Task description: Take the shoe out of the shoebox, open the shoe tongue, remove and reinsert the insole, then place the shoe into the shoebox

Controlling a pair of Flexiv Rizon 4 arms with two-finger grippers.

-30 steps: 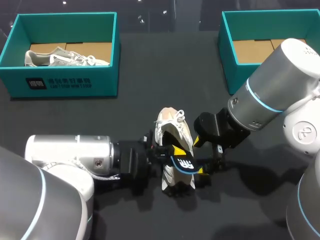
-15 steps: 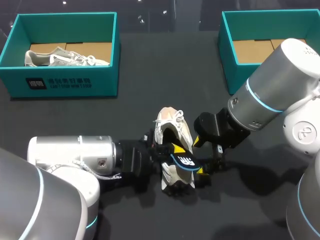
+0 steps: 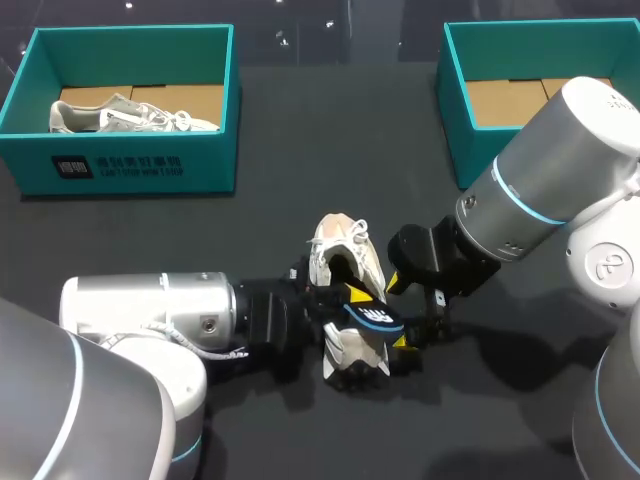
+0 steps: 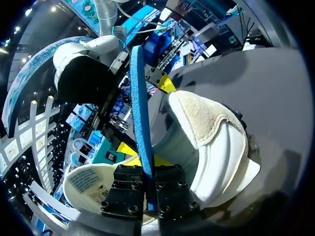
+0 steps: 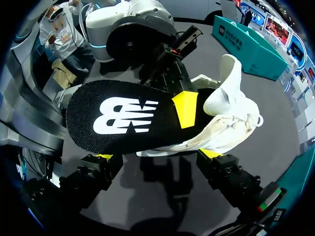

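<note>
At the lower middle of the head view the shoe (image 3: 345, 262) lies on the table (image 3: 300, 200), outside the shoebox (image 3: 452, 110). The left pincer (image 4: 147, 162) pinches the pulled-out insole (image 4: 138, 98), and the right pincer (image 5: 157, 155) gapes wide beside the shoe, holding nothing. Reinserting and boxing apparently remain

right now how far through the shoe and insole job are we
Done: the shoe is out on the table, its tongue lifted. In hand: the left gripper is shut on the insole, held over the shoe's heel; I cannot tell whether it is coming out or going back. Left: seating the insole and putting the shoe into a shoebox.
</note>
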